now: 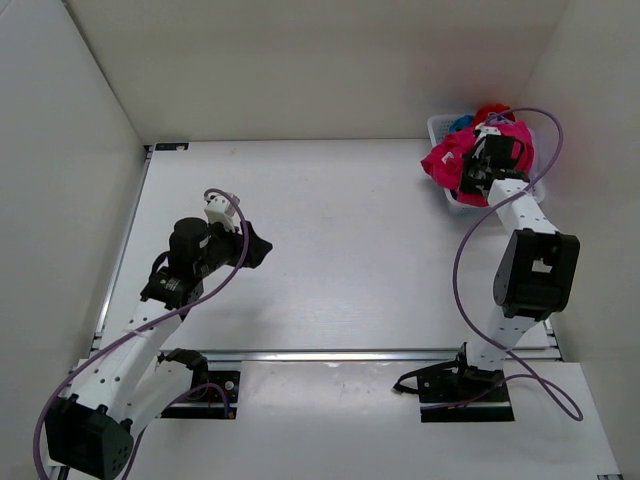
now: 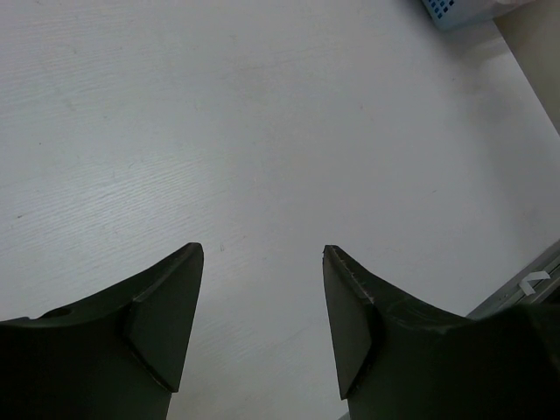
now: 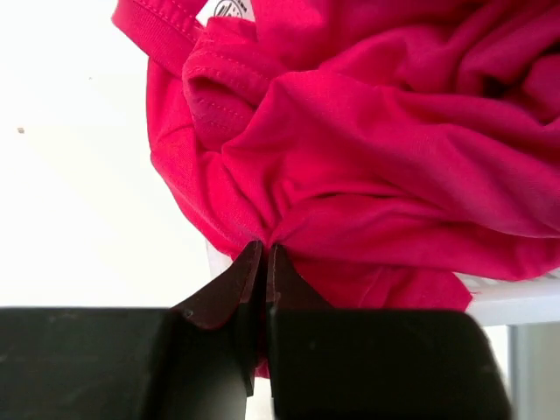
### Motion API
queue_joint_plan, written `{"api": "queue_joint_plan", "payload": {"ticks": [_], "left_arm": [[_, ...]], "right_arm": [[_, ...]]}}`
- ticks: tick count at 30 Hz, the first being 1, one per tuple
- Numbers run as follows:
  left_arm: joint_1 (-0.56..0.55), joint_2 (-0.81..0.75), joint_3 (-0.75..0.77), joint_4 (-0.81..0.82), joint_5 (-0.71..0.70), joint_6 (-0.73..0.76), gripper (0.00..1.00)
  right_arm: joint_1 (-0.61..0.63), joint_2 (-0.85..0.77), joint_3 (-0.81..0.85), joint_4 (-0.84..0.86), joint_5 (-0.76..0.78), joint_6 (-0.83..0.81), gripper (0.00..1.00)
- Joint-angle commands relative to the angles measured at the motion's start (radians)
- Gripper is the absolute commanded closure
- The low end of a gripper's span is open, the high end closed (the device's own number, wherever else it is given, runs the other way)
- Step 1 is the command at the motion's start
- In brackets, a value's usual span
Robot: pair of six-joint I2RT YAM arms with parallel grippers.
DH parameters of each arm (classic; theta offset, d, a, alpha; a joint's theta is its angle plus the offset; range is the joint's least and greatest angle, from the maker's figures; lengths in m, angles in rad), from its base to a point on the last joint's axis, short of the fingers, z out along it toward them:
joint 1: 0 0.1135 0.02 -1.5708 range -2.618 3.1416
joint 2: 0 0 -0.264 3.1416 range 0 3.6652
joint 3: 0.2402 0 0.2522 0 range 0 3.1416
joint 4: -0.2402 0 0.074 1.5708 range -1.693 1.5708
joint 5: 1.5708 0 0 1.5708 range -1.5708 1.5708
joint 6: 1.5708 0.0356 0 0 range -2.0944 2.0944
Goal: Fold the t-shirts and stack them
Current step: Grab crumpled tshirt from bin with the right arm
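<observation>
A crumpled magenta-pink t-shirt [image 1: 447,160] hangs over the front rim of the white basket [image 1: 436,124] at the far right. It fills the right wrist view [image 3: 376,149]. My right gripper [image 3: 265,249] is shut on a fold of this shirt; in the top view it [image 1: 478,168] sits over the basket. A blue shirt [image 1: 461,124] and a red shirt [image 1: 492,111] show behind it in the basket. My left gripper [image 2: 262,254] is open and empty above the bare table; in the top view it [image 1: 258,246] is at the left middle.
The white table [image 1: 340,250] has walls on the left, back and right. The basket's corner [image 2: 459,10] shows at the top right of the left wrist view. A metal rail [image 1: 380,353] runs along the near edge.
</observation>
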Motion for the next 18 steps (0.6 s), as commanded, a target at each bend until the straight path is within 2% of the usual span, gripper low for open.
{"api": "queue_joint_plan", "payload": {"ticks": [1, 8, 12, 16, 18], "left_arm": [[-0.007, -0.01, -0.007, 0.041, 0.019, -0.022, 0.32], [-0.008, -0.019, -0.013, 0.041, 0.024, -0.03, 0.32], [-0.004, -0.022, -0.004, 0.031, 0.019, -0.022, 0.32], [0.001, -0.037, -0.008, 0.025, 0.017, -0.031, 0.31], [-0.001, -0.051, -0.002, 0.016, 0.019, -0.031, 0.31]], "right_arm": [[0.016, -0.067, 0.053, 0.002, 0.064, -0.073, 1.0], [-0.008, -0.101, 0.176, -0.023, 0.035, -0.051, 0.99], [0.026, -0.17, 0.21, -0.009, 0.021, -0.071, 1.0], [0.18, -0.274, 0.341, -0.055, 0.127, -0.119, 1.0], [0.24, -0.329, 0.494, -0.116, 0.138, -0.108, 1.0]]}}
